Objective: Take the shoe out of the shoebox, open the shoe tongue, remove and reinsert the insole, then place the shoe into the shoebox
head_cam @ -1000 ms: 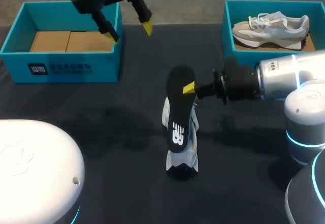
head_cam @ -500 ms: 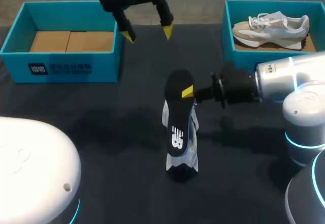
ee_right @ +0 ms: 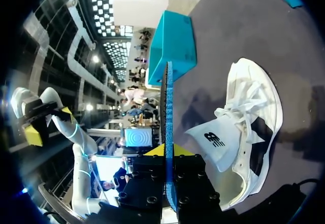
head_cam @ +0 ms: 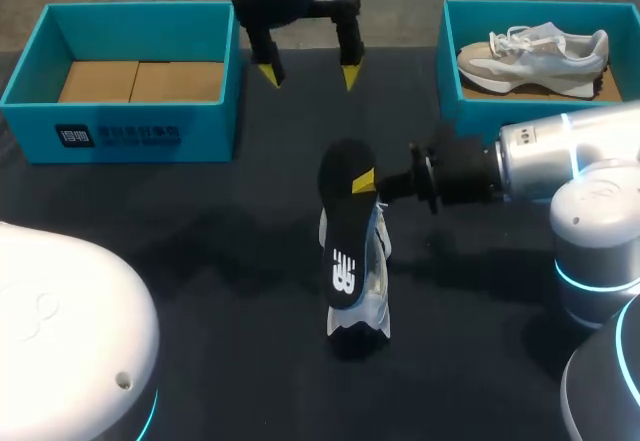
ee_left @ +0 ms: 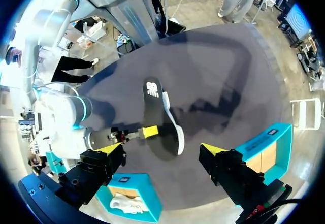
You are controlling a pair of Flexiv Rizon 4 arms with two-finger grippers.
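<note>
Insole [head_cam: 345,223] held up near the shoe [head_cam: 377,273].
Right tool [head_cam: 368,180] pinches the insole; left tool [head_cam: 308,73] spread wide, empty.

This looks like a robotics lab test station, not a shop or a home. Two robot arms share one dark-clothed counter [head_cam: 200,251]. The black left end effector [head_cam: 309,75] hangs at the upper middle with its fingers apart. The silver right arm [head_cam: 560,156] comes in from the right, and the right end effector [head_cam: 360,181] pinches a black insole [head_cam: 345,231] above a white shoe [head_cam: 368,286] at centre. A teal shoebox [head_cam: 130,133] at the upper left and a second teal shoebox [head_cam: 449,61] at the upper right sit like staged props.
</note>
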